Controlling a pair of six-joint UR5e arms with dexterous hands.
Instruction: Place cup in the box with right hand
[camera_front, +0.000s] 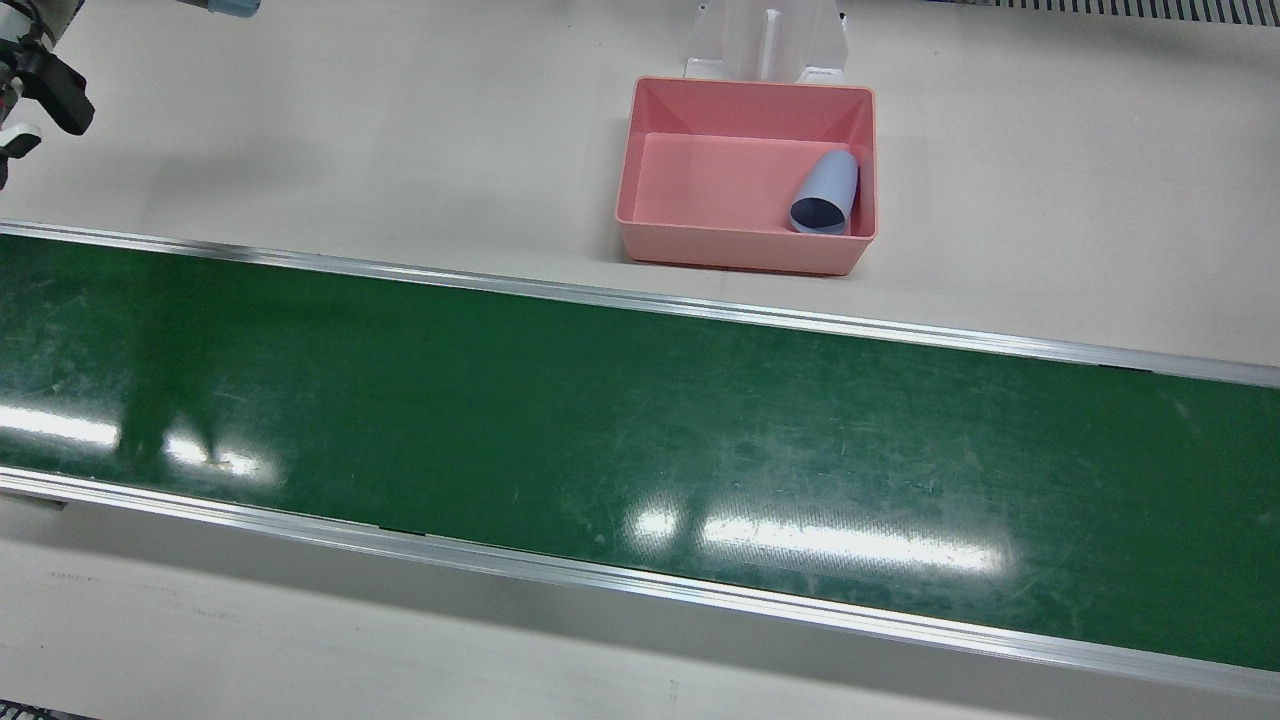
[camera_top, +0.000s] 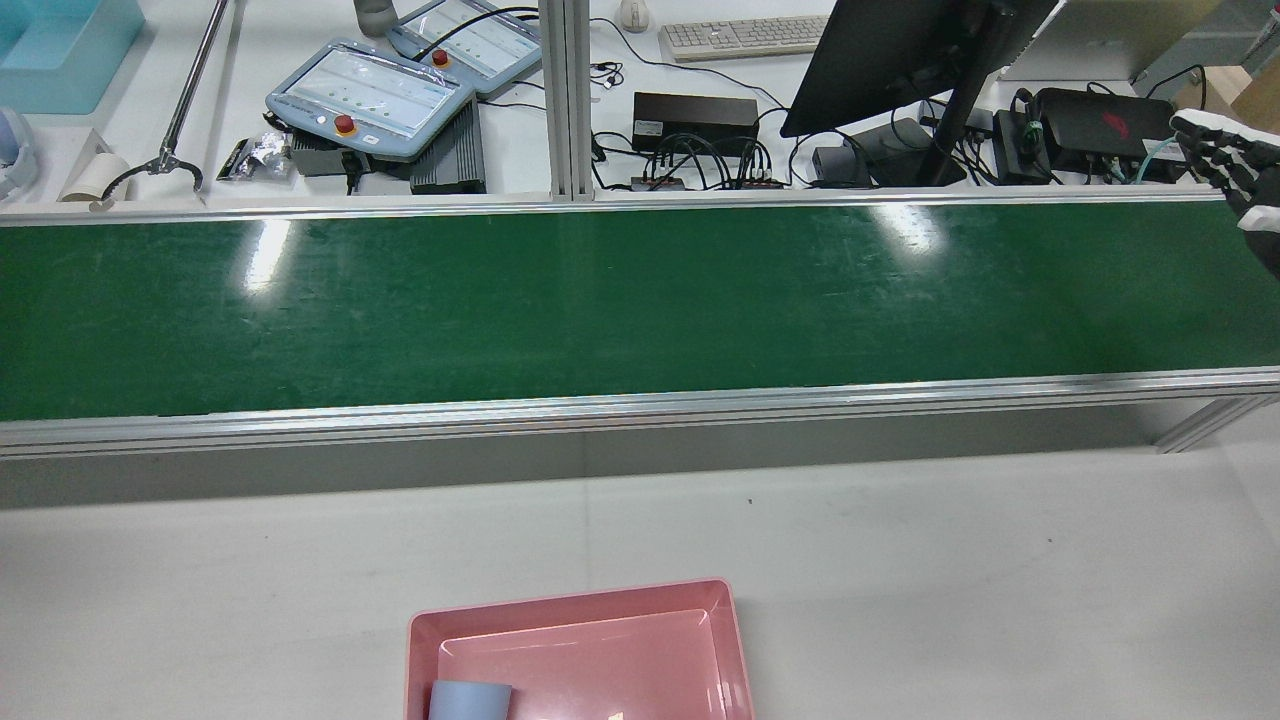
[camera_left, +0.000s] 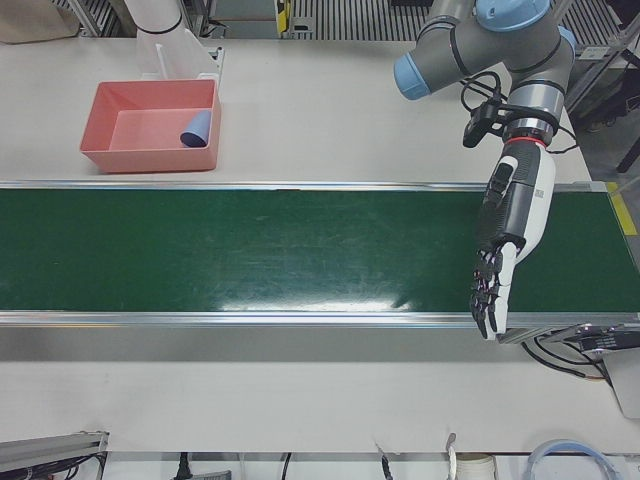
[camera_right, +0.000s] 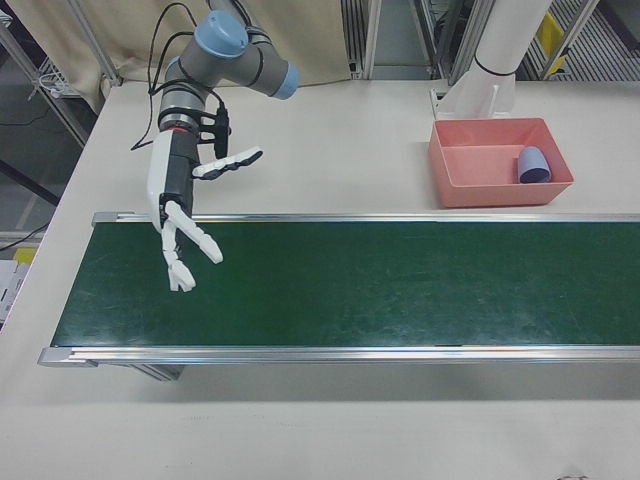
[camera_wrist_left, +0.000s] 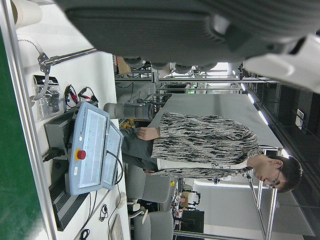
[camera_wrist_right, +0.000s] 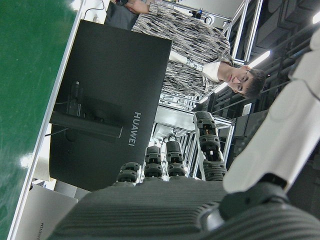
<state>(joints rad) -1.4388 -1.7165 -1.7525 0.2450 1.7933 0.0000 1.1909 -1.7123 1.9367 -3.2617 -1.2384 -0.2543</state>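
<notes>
Pale blue plastic cup (camera_front: 826, 193) lying on its side inside the pink rectangular plastic box (camera_front: 742, 108), against one side wall. Right robot hand (camera_right: 183, 232) empty with fingers spread above the green conveyor belt (camera_front: 640, 440); left robot hand (camera_left: 492, 290) likewise empty, fingers extended.

Cup (camera_front: 826, 194): pale blue-grey, plain, laid on side inside box, dark open mouth turned toward conveyor-side wall, base toward pedestal-side wall. Positioned in box corner, against side wall nearer robot's left arm.

Box (camera_front: 746, 106): pink, rectangular, open-topped, shallow tray with sloped walls, upright on pale bench surface, near pedestal-side edge of bench, just beside conveyor rail, apart from it. Otherwise empty.
</notes>
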